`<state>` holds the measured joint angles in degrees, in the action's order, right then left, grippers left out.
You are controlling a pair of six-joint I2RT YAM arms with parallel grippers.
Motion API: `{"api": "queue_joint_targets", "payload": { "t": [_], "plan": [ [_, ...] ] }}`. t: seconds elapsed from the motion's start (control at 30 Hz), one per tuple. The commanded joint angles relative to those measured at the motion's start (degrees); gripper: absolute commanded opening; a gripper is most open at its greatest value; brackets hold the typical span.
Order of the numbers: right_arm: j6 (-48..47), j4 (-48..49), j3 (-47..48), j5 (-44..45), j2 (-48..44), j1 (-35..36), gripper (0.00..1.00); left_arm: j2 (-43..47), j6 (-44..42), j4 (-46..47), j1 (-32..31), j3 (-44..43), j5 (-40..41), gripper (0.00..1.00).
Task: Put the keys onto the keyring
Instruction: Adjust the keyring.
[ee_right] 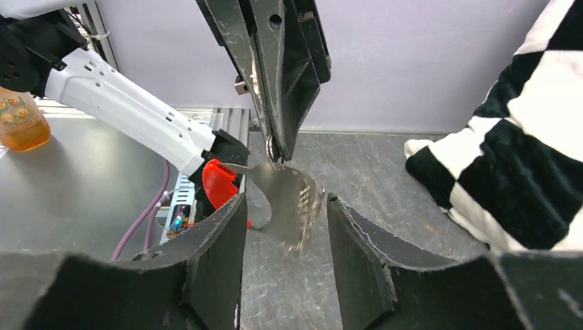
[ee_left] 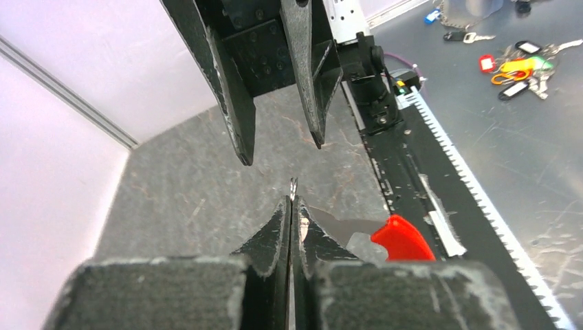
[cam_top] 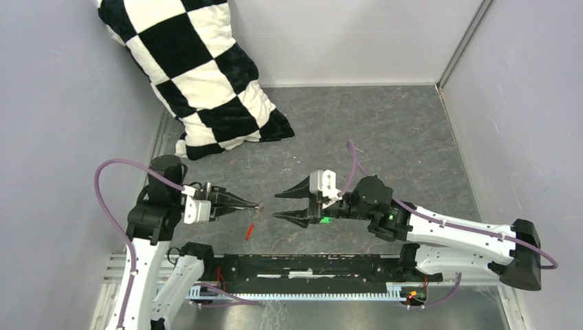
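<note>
My left gripper (cam_top: 258, 205) is shut on the keyring, and a sliver of the thin metal ring (ee_left: 293, 184) pokes out past its tips. The keyring's red tag (cam_top: 249, 232) hangs below and to the side (ee_left: 402, 239). In the right wrist view a blurred silvery piece (ee_right: 292, 199) dangles from the ring beside the red tag (ee_right: 218, 182). Whether that piece is one of the keys I cannot tell. My right gripper (cam_top: 277, 205) faces the left one, open, its fingertips still short of the dangling piece. A green key head shows beside my right gripper.
A black-and-white checked pillow (cam_top: 199, 69) leans in the back left corner. The black base rail (cam_top: 309, 265) runs along the near edge. On the steel bench beyond it lie a bunch of spare keys with coloured tags (ee_left: 522, 65) and an orange bottle (ee_right: 20, 124).
</note>
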<state>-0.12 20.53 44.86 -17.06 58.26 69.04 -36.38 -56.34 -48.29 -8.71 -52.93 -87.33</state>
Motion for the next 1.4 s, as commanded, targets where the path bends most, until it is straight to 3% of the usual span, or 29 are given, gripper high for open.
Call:
{"api": "queue_joint_targets", "payload": {
  "t": [0.0,0.13,0.3,0.6,0.63,0.7,0.73,0.83,1.03,1.2,1.27,1.37],
  "plan": [
    [-3.1,4.5,-2.1,1.2,-3.1,0.0,0.53,0.4,-7.9,2.2,-0.4,-2.8,-6.3,0.02],
    [-5.3,-0.3,-2.7,6.2,-5.7,0.0,0.52,1.0,-11.6,2.7,-0.5,-2.5,-5.6,0.02],
    [-5.8,-7.5,-4.3,15.6,-7.5,-0.9,0.54,3.8,-6.7,11.2,-0.5,0.1,-5.2,0.02],
    [2.3,-8.3,-17.5,25.7,-8.6,-7.6,0.71,8.1,-3.3,18.1,-0.5,2.6,-5.7,0.02],
    [3.3,-7.6,-19.1,26.6,-9.1,-8.1,0.73,8.4,-3.1,18.7,-0.5,2.6,-5.9,0.02],
    [6.4,-7.3,-20.9,30.0,-9.4,-8.8,0.96,8.5,-3.0,18.7,-0.5,2.4,-6.2,0.02],
    [9.1,-8.4,-21.1,34.6,-9.4,-9.0,0.98,8.6,-2.7,18.6,-0.5,2.4,-6.3,0.02],
    [14.1,-11.8,-21.9,40.8,-9.7,-10.1,0.98,8.0,-1.3,18.4,-0.5,2.5,-6.2,0.02],
    [16.9,-12.9,-24.7,37.5,-9.6,-11.6,0.97,4.1,-0.9,12.8,-0.5,1.7,-6.3,0.02],
    [17.3,-18.9,-21.3,30.7,-1.8,-11.6,0.78,3.2,-1.5,10.8,-0.5,1.7,-6.0,0.02],
    [20.2,-18.6,-21.1,27.7,0.9,-11.6,0.68,3.5,-1.4,10.7,-0.5,2.3,-5.8,0.02],
    [24.2,-16.0,-22.8,27.9,2.5,-10.3,0.62,3.8,-1.2,10.8,-0.5,2.8,-5.3,0.02]
  ]
}}
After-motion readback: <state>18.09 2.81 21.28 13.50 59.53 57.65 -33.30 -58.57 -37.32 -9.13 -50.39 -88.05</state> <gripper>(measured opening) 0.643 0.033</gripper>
